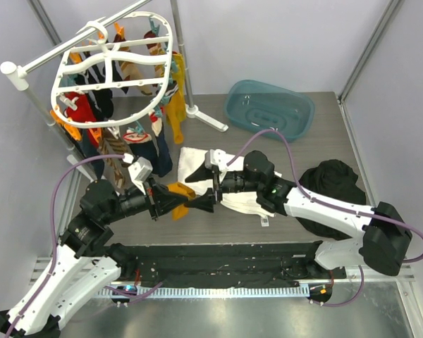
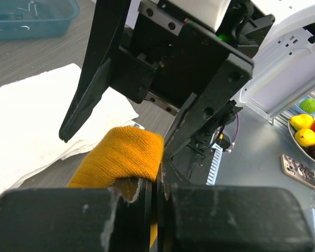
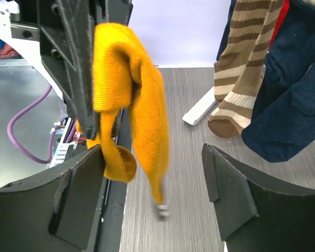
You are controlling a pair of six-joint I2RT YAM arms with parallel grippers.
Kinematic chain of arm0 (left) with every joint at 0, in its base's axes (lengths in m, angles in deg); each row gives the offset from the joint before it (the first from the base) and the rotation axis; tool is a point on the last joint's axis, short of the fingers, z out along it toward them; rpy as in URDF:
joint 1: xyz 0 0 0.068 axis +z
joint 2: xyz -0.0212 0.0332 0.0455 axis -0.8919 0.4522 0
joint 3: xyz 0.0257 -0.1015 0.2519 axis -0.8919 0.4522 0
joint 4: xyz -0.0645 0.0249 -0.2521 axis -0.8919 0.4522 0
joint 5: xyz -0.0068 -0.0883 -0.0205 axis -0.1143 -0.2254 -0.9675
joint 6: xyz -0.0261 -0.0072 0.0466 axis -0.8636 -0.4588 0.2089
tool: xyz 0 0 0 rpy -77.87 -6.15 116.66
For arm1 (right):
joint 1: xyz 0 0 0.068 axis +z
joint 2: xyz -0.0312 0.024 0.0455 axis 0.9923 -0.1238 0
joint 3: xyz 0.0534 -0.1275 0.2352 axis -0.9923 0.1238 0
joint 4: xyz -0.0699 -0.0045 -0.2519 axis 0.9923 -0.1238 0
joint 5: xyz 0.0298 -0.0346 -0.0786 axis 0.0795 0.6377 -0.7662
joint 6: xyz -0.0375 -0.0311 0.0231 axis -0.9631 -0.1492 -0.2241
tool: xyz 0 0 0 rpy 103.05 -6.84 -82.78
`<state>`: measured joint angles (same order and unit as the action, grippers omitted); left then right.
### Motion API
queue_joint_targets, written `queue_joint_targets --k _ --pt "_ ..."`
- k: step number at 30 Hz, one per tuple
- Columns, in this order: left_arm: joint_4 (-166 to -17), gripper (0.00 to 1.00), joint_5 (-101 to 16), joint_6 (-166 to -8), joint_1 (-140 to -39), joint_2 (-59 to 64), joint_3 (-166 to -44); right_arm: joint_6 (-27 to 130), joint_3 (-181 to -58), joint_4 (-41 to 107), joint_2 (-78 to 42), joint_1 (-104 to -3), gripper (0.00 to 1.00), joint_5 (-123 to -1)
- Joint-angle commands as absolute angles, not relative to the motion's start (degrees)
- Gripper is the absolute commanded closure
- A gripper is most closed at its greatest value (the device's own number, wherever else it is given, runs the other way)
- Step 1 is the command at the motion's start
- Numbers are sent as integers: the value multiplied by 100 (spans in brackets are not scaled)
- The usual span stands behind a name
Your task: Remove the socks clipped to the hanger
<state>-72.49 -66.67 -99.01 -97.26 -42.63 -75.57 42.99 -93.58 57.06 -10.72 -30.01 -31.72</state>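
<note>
My left gripper (image 1: pixel 185 203) is shut on a mustard yellow sock (image 1: pixel 180 197) and holds it above the table's middle; the sock also shows in the left wrist view (image 2: pixel 121 155) and hangs down in the right wrist view (image 3: pixel 131 100). My right gripper (image 1: pixel 209 204) is open, its fingers either side of the dangling sock without touching it. The white oval hanger (image 1: pixel 113 60) hangs on a pole at the back left with several socks (image 1: pixel 144 137) still clipped under it. A brown-and-cream striped sock (image 3: pixel 241 68) and dark blue socks (image 3: pixel 289 100) hang behind.
A white cloth (image 1: pixel 197 165) lies on the table under the right arm. A teal tub (image 1: pixel 269 107) stands at the back. A black garment heap (image 1: pixel 331 186) lies at the right. The white stand's foot (image 1: pixel 208 118) rests by the hanger.
</note>
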Motion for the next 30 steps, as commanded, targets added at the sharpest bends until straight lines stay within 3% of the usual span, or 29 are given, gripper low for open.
queue_joint_targets --k 1,3,4,6,7,9,13,16,23,30 --pt "-7611 100 -6747 -9961 -9739 -4228 -7581 4287 -9508 6341 -1206 -2971 35 -2995" --pt "-7576 95 -6668 -9970 -9739 -4202 -7599 4402 -9456 6647 -1189 -2971 60 -3012" --pt "-7550 92 -6616 -9978 -9739 -4158 -7607 4463 -9403 6788 -1163 -2972 79 -2986" --pt "-7541 80 -6563 -9987 -9739 -4140 -7642 4629 -9281 7148 -1093 -2972 99 -3012" --pt "-7523 65 -6423 -9987 -9739 -4131 -7651 4692 -9271 7176 -1066 -2989 99 -3247" --pt "-7462 52 -6221 -9970 -9739 -4175 -7678 4728 -9376 6915 -996 -3007 99 -3573" --pt "-7268 21 -5448 -9864 -9748 -4377 -7678 4596 -9859 5790 -969 -3138 99 -5354" --pt "-7049 1 -4797 -9759 -9739 -4500 -7704 4543 -9895 5629 -777 -3480 99 -5526" --pt "-6803 0 -4226 -9697 -9739 -4545 -7608 4886 -10218 5463 -608 -4640 99 -6509" --pt "-6460 0 -3557 -9653 -9739 -4448 -7731 4955 -10975 5304 -1548 -5756 99 -7861"
